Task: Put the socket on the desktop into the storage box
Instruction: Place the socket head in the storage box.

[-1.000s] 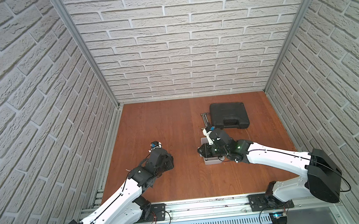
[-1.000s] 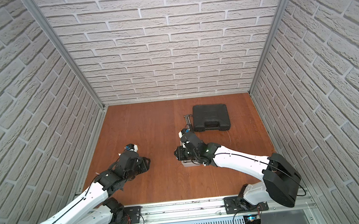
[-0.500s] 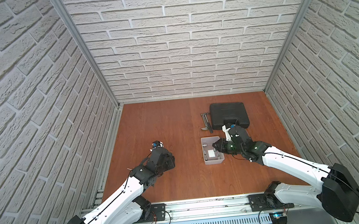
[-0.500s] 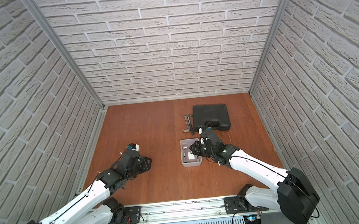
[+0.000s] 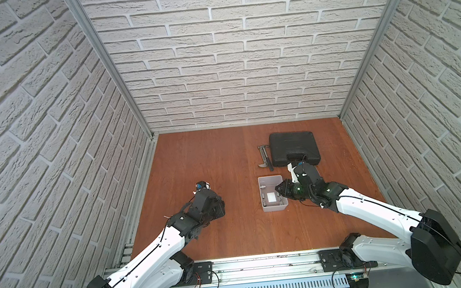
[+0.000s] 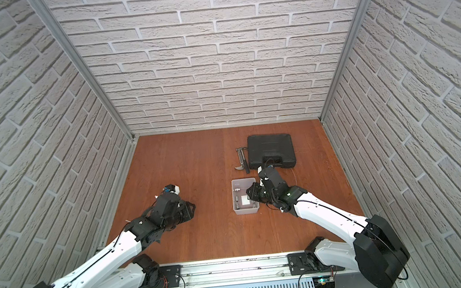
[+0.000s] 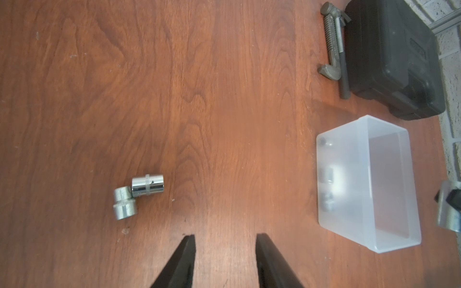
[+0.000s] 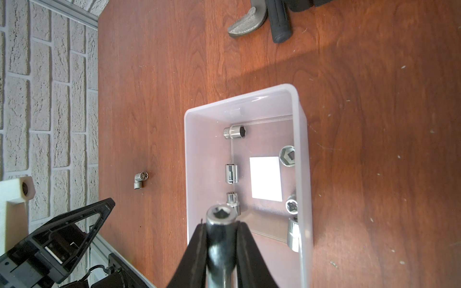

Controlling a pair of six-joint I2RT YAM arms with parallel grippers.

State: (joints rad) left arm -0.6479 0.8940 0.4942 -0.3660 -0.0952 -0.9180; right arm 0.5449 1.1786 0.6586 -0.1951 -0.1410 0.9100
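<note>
Right gripper (image 8: 221, 224), clamped on a socket (image 8: 220, 239), hangs over the storage box (image 8: 192, 174); left gripper (image 7: 225, 235), partly open and empty, sits at the box's 9 o'clock.

Worktop (image 7: 224, 99): reddish-brown wood grain, fills most of the view
Sockets: two, chrome, lying on their sides, one bright (image 7: 147, 185), one duller (image 7: 124, 203), touching at a right angle, well apart from the box
Left tool (image 7: 225, 239): two black fingers (image 7: 184, 261) apart, only bare worktop between them
Box (image 7: 354, 154): translucent white, open-topped, small blurred shapes showing through its wall
Case (image 7: 389, 57): black, closed, near the box
Wrench (image 7: 333, 42): grey metal, just beside the case
</note>
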